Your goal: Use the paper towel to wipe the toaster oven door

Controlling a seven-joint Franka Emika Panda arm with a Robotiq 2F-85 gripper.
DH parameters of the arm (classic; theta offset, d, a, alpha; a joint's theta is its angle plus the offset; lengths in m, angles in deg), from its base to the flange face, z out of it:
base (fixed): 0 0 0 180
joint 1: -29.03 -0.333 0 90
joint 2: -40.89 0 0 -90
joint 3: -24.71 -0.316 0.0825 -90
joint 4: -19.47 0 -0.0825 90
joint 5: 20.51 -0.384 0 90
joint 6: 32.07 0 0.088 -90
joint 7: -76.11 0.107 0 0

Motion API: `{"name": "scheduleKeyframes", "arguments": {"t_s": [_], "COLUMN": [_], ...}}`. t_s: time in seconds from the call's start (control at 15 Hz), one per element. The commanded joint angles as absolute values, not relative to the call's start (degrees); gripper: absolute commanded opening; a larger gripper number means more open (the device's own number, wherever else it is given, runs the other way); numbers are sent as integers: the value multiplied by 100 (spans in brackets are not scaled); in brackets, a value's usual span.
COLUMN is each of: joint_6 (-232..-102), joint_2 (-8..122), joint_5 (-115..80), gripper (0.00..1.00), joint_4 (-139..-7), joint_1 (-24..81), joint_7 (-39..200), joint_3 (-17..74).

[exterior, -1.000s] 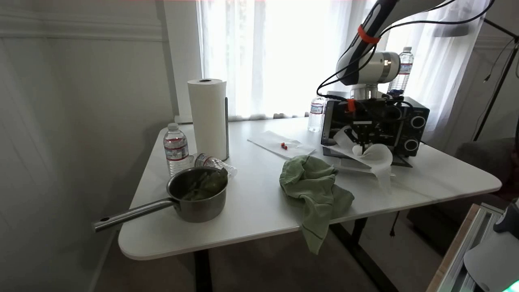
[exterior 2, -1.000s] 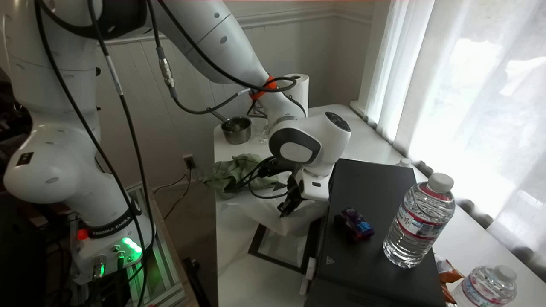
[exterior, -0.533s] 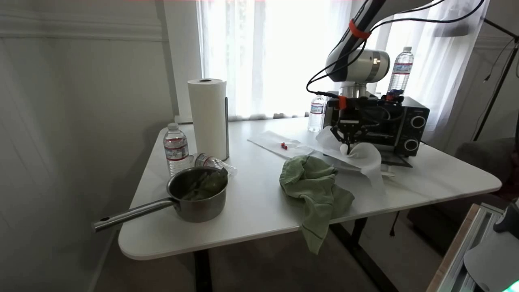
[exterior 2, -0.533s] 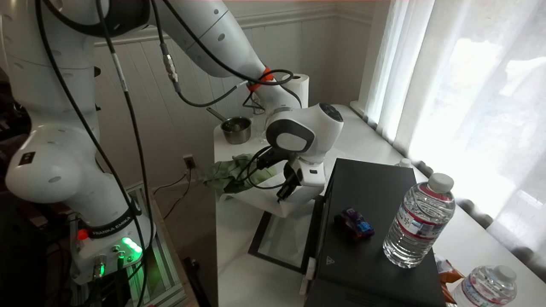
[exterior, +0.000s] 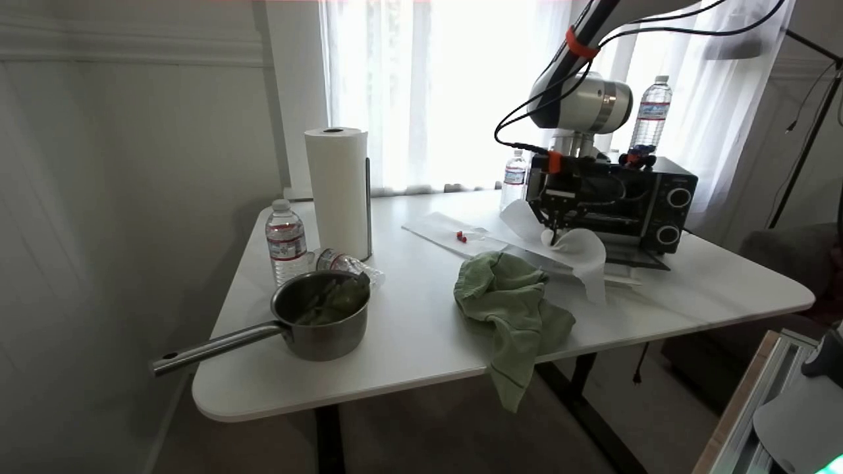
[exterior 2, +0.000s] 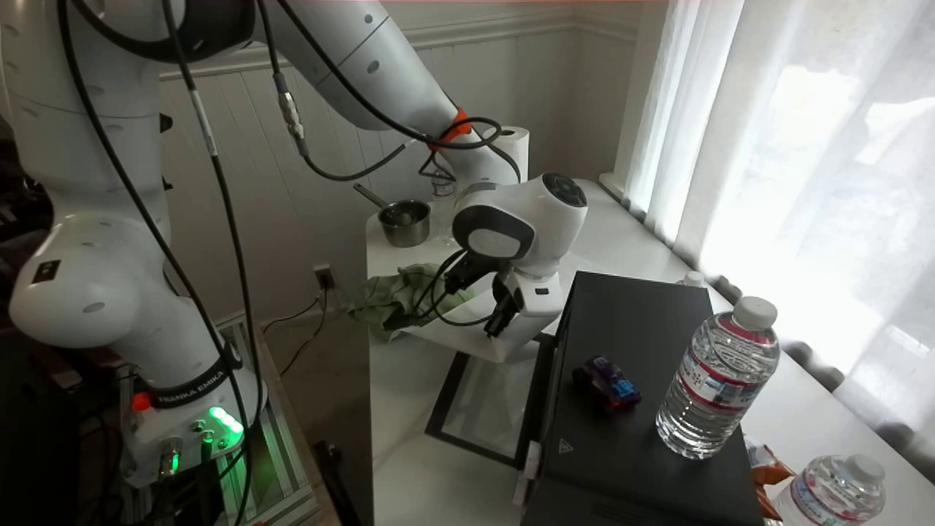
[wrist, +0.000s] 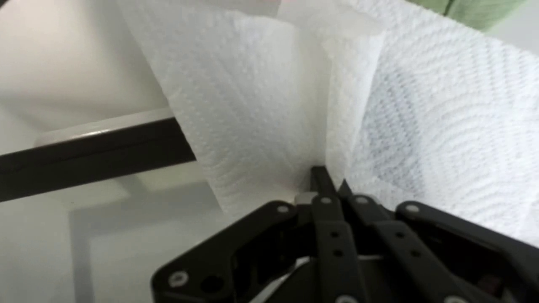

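The black toaster oven [exterior: 673,204] stands at the table's far right, its glass door [exterior 2: 482,409] hinged down flat towards the arm. My gripper [exterior: 554,241] is shut on a crumpled white paper towel [exterior: 583,255] above the end of the door away from the knobs. In the wrist view the gripper [wrist: 330,181] pinches a fold of the paper towel [wrist: 252,92], which spreads out both ways and covers part of the door's dark frame [wrist: 97,162]. I cannot tell whether the towel touches the glass.
A green cloth [exterior: 507,296] hangs over the table's front edge beside the towel. A white sheet with red bits [exterior: 462,237] lies behind it. A bottle [exterior 2: 719,383] and toy car [exterior 2: 608,383] stand on the oven. A pot [exterior: 323,329] and towel roll [exterior: 337,191] stand farther off.
My gripper has moved with the towel along the door, away from the oven's knobs and towards the green cloth's side. More of the door's glass shows. The gripper stays shut.
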State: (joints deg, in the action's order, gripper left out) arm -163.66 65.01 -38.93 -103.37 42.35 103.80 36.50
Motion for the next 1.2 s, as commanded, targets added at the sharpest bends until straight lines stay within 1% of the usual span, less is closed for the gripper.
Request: {"name": "scheduleKeyframes", "arguments": {"t_s": [0.0, 0.27, 0.47, 0.8, 1.13], "joint_6": [-16944, -17564, -17757, -17292, -16493], "joint_2": [6537, 6700, 6731, 6657, 6535], "joint_5": [-4374, -4471, -4170, -3255, -2390], "gripper": [0, 0, 0, 0, 0], "joint_4": [-10414, -10409, -10459, -10608, -10705], "joint_1": [4299, 4254, 4074, 3659, 3591], "joint_7": [10038, 10141, 10716, 12177, 13049], "joint_3": [3583, 3644, 3927, 4668, 5020]}}
